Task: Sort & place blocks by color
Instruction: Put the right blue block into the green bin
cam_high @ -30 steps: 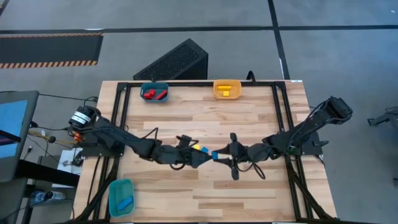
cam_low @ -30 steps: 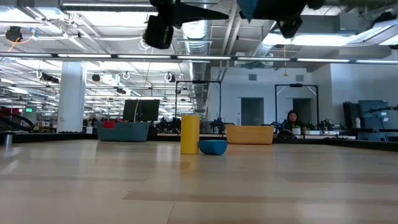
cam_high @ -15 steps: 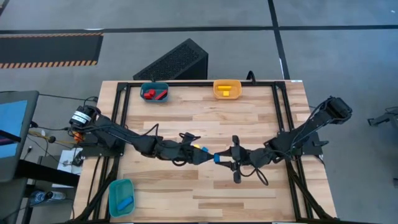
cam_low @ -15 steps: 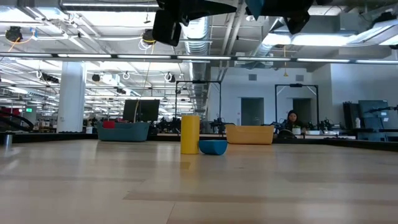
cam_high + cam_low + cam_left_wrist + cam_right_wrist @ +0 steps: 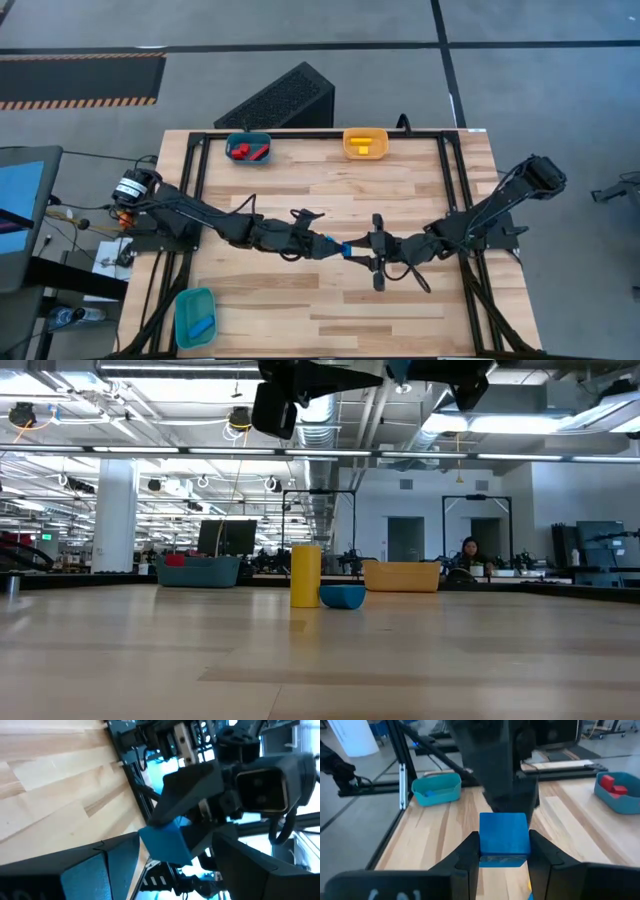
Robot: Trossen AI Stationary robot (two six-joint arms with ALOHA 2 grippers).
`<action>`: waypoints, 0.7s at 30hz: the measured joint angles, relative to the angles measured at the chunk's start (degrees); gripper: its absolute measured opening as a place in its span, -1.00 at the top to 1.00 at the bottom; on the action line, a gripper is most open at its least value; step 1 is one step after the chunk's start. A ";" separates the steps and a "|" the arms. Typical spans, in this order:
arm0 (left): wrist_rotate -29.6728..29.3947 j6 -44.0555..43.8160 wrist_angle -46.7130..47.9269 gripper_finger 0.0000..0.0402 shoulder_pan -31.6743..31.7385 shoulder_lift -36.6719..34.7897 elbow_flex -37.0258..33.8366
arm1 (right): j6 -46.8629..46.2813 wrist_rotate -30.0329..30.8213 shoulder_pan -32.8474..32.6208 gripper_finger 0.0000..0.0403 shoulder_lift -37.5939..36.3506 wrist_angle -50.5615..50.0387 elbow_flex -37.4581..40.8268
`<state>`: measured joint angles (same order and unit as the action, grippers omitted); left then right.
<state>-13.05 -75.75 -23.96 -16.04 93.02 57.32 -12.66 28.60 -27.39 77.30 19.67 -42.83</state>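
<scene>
My right gripper (image 5: pixel 352 250) is shut on a blue block (image 5: pixel 345 249) in the air over the middle of the table. My left gripper (image 5: pixel 330 243) faces it from the table's left. It is open, with its fingers (image 5: pixel 95 872) standing on either side of the blue block (image 5: pixel 165 842); I cannot tell whether they touch it. In the low view a yellow block (image 5: pixel 305 575) stands upright on the table below, with a blue rounded piece (image 5: pixel 343 597) beside it. My right gripper pinches the blue block between its two fingers (image 5: pixel 467 855), on two opposite side faces (image 5: pixel 487 842). The fingers come level from the table's right. The block is lifted clear of the table and sticks out past the fingertips toward my left gripper.
A teal bin (image 5: pixel 249 149) with red blocks and a yellow bin (image 5: pixel 365 143) with a yellow block sit at the far edge. A light-blue bin (image 5: pixel 195 316) with a blue block sits at the near left corner. Black frame rails run along both sides.
My left gripper has moved only slightly, still facing the blue block held by my right gripper. It now covers the yellow block that showed below it in the high view. My right gripper has stayed nearly in place.
</scene>
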 joint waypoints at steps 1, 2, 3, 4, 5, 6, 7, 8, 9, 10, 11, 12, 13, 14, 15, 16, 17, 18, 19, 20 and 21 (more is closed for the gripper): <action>0.76 0.26 -0.61 -0.16 0.18 0.40 0.00 | 0.71 0.02 0.31 0.40 0.00 0.64 0.00; 1.74 0.31 -1.37 -0.16 0.27 0.75 0.00 | 1.38 -0.02 0.59 0.40 0.00 1.04 0.00; 2.93 0.31 -1.43 -0.16 0.32 0.89 -0.06 | 2.00 -0.01 0.84 0.40 0.00 1.25 0.00; 3.85 0.33 -1.71 -0.16 0.32 1.04 -0.09 | 2.46 -0.02 1.17 0.40 0.00 1.64 0.00; 4.56 0.42 -2.93 -0.16 0.49 1.52 -0.06 | 2.48 -0.09 1.46 0.40 0.00 1.88 0.00; 5.17 0.54 -3.60 -0.16 0.70 1.85 -0.02 | 2.47 -0.25 1.73 0.40 0.00 1.96 0.00; 5.40 0.90 -3.51 -0.16 0.78 1.92 -0.17 | 2.51 -0.23 1.81 0.40 0.00 2.02 0.00; 5.79 1.60 -3.61 -0.16 0.94 1.99 -0.22 | 2.48 -0.22 1.95 0.40 0.00 2.14 0.00; 5.99 2.24 -3.91 -0.16 1.16 2.00 -0.16 | 2.41 -0.24 2.07 0.40 0.00 2.35 -0.02; 6.11 2.71 -4.26 -0.16 1.47 1.96 -0.04 | 2.23 -0.22 2.07 0.39 0.00 2.32 -0.02; 6.40 3.08 -4.12 -0.16 1.84 1.92 0.00 | 2.23 -0.19 2.07 0.39 -0.02 2.38 -0.02; 6.48 3.39 -4.19 -0.16 2.18 1.92 0.00 | 2.21 -0.22 2.07 0.39 -0.02 2.39 -0.02; 6.94 3.48 -4.43 -0.16 2.67 1.92 -0.02 | 2.21 -0.12 2.06 0.39 -0.02 2.37 -0.02; 7.67 3.48 -4.95 -0.16 3.12 1.93 -0.05 | 2.20 0.03 2.07 0.39 -0.06 2.45 -0.02; 8.54 3.48 -5.49 -0.16 3.51 1.96 -0.07 | 2.20 0.09 2.07 0.39 -0.14 2.66 -0.03; 9.45 3.48 -5.77 -0.16 3.85 1.96 -0.09 | 2.18 0.18 2.05 0.39 -0.15 2.87 -0.05; 10.39 3.48 -5.82 -0.16 4.23 1.96 -0.09 | 2.05 0.20 2.05 0.39 -0.15 2.93 -0.07; 11.28 3.48 -5.85 -0.16 4.48 1.96 -0.09 | 1.93 0.17 2.07 0.39 -0.13 3.02 -0.07; 12.00 3.54 -5.88 -0.16 4.71 1.96 -0.09 | 1.82 0.18 2.11 0.39 -0.12 3.21 -0.07; 12.55 3.57 -6.09 -0.16 4.91 1.96 -0.09 | 1.78 0.15 2.29 0.39 -0.11 3.42 -0.07; 12.88 3.54 -6.21 -0.16 5.10 1.96 -0.09 | 1.76 0.09 2.48 0.39 -0.13 3.59 -0.07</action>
<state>-0.17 -72.21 -30.16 -10.94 94.98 57.23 -10.90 28.69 -24.91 77.17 23.26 -42.89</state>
